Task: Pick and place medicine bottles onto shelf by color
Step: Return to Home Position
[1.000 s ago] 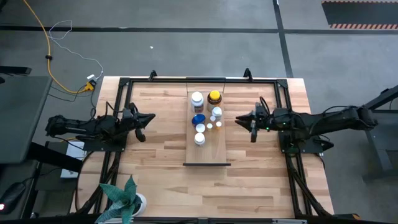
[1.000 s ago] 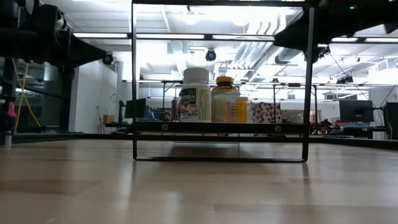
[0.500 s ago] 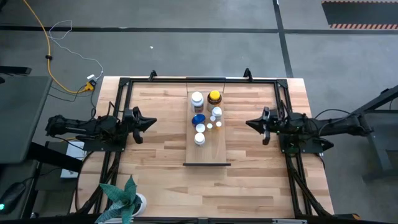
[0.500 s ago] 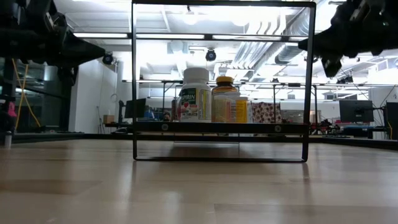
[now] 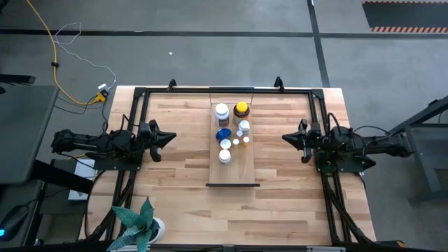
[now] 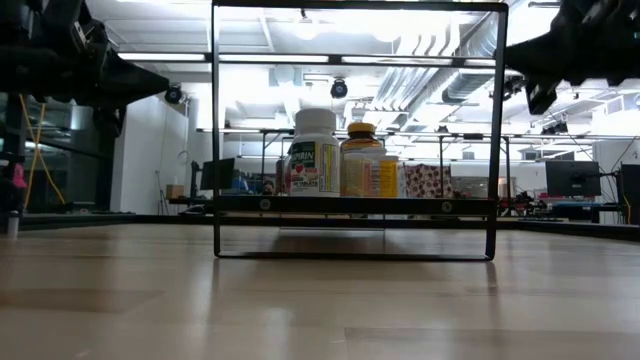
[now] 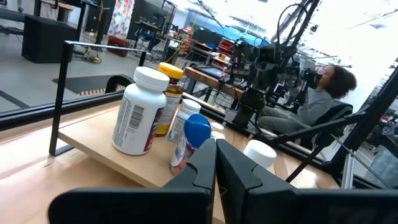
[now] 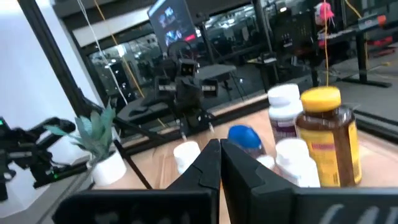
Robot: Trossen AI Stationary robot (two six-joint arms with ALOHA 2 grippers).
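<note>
The shelf, a long light wood plank, lies in the middle of the table. On its far half stand the medicine bottles: a large white one, an amber one with a yellow cap, a blue-capped one, smaller white ones and tiny white-capped ones. In the low view the white bottle and the amber one show on the shelf. My left gripper is shut, level, at the table's left side. My right gripper is shut, level, at the right side. Both hold nothing.
A black metal frame runs around the table's far and side edges. A potted plant stands at the near left corner. A person sits beyond the table's right side. Bare wood lies between each gripper and the shelf.
My right gripper has drawn back from beside the shelf toward the table's right edge, still pointing level. My left gripper has rolled slightly in place. The bottles and the shelf have kept still.
</note>
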